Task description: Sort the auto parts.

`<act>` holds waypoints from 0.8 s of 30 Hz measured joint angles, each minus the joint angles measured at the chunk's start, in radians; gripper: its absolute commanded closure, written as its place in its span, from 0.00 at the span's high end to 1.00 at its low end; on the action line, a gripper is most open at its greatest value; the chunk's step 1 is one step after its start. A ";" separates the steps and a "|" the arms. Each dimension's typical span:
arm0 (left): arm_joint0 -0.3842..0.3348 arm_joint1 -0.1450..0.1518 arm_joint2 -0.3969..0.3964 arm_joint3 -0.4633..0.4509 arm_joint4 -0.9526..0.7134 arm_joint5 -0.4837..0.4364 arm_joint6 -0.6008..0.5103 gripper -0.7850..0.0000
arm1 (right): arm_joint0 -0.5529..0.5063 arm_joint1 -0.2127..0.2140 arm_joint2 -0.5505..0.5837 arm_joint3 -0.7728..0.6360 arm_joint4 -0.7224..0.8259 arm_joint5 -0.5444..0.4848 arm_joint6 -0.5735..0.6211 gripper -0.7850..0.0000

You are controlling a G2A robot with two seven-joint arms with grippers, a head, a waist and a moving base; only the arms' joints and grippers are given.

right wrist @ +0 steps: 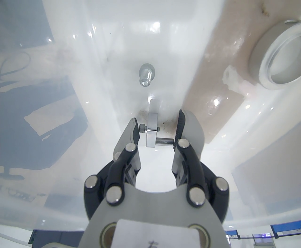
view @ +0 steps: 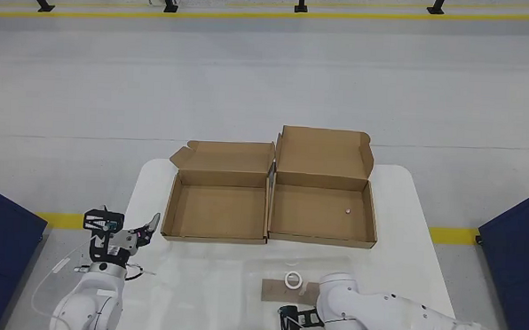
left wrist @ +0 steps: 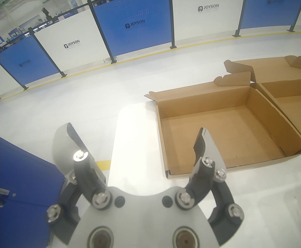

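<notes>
Chrome block (right wrist: 151, 135) with dark bolt, protruding pin

A white table (view: 400, 206) stands on a pale grey factory floor (view: 251, 76). A yellow line (view: 253, 16) crosses the top of the frame, and short yellow stretches show at the table's left (view: 62, 219) and right (view: 452, 234). Dark blue panels close in at lower left (view: 3, 242) and lower right (view: 514, 256). Beyond the floor line runs a row of partitions (left wrist: 131, 25) on black posts (left wrist: 172, 23), blue alternating with white.
</notes>
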 measured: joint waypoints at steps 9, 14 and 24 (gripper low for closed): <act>0.000 0.000 0.000 0.000 0.000 0.000 0.000 1.00 | -0.006 -0.005 0.020 -0.012 -0.004 0.033 0.015 0.00; 0.000 0.000 0.000 0.000 0.000 0.000 0.000 1.00 | -0.018 0.009 0.059 -0.026 0.016 0.047 -0.008 0.00; 0.000 0.000 0.000 0.000 0.000 0.000 0.000 1.00 | -0.060 0.062 0.159 -0.060 0.062 0.038 -0.056 0.00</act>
